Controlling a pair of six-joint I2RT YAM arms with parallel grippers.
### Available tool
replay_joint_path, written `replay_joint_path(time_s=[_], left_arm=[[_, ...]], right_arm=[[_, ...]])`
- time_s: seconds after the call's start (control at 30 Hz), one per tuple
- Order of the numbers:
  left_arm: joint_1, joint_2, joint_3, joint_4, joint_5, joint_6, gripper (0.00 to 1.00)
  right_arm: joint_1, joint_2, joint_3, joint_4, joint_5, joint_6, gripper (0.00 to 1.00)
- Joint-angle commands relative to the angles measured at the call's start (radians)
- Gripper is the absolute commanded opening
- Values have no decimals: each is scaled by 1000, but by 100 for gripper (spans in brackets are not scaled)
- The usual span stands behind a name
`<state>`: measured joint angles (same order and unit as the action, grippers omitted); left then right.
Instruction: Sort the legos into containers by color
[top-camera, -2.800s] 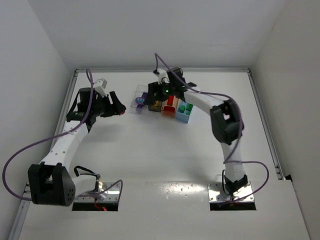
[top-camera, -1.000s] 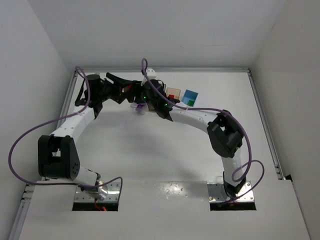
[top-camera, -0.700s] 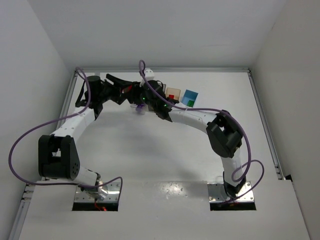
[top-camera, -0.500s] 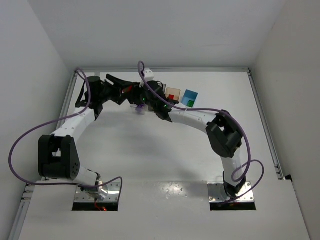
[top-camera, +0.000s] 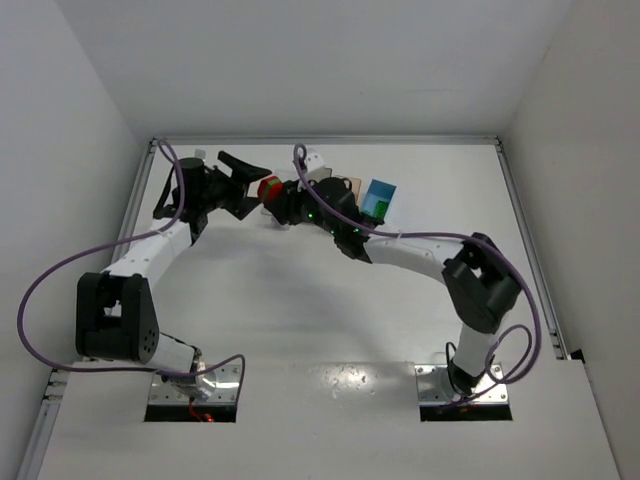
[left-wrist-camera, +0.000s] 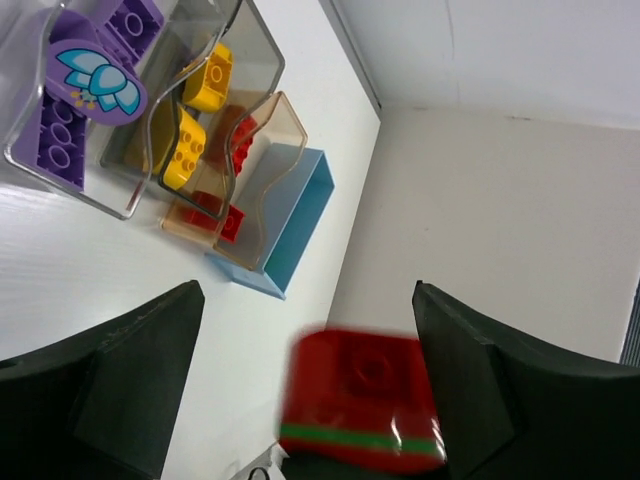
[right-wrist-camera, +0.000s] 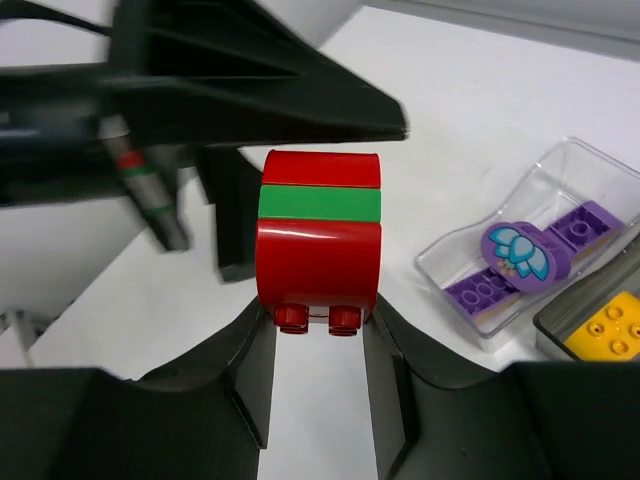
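Note:
A stacked lego cluster (right-wrist-camera: 318, 240), red with a green layer in the middle, stands upright between the fingers of my right gripper (right-wrist-camera: 318, 322), which is shut on its lower red brick. In the top view the cluster (top-camera: 268, 187) hangs just right of my left gripper (top-camera: 250, 183). The left gripper (left-wrist-camera: 305, 292) is open, its fingers wide on either side of the blurred cluster (left-wrist-camera: 360, 400) without touching it. Four containers stand in a row: clear (left-wrist-camera: 40, 165) with purple legos, dark grey (left-wrist-camera: 262, 62) with yellow legos, tan (left-wrist-camera: 285, 135) with red legos, and light blue (left-wrist-camera: 300, 215).
The right arm (top-camera: 400, 245) reaches over the clear and dark bins in the top view; only parts of them show there. The back wall and the table's raised rim (top-camera: 330, 140) run close behind the bins.
My left gripper has opened and let go of the red and green cluster. The right gripper has shut on it, and the right arm has shifted a little to the right.

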<state>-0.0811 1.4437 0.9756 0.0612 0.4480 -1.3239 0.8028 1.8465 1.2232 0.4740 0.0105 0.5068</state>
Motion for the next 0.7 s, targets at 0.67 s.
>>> replay_joint_path(time_s=[0.67], left_arm=[[37, -39, 169, -210, 863, 1190, 86]], right_arm=[[-201, -487, -209, -373, -869, -145, 0]])
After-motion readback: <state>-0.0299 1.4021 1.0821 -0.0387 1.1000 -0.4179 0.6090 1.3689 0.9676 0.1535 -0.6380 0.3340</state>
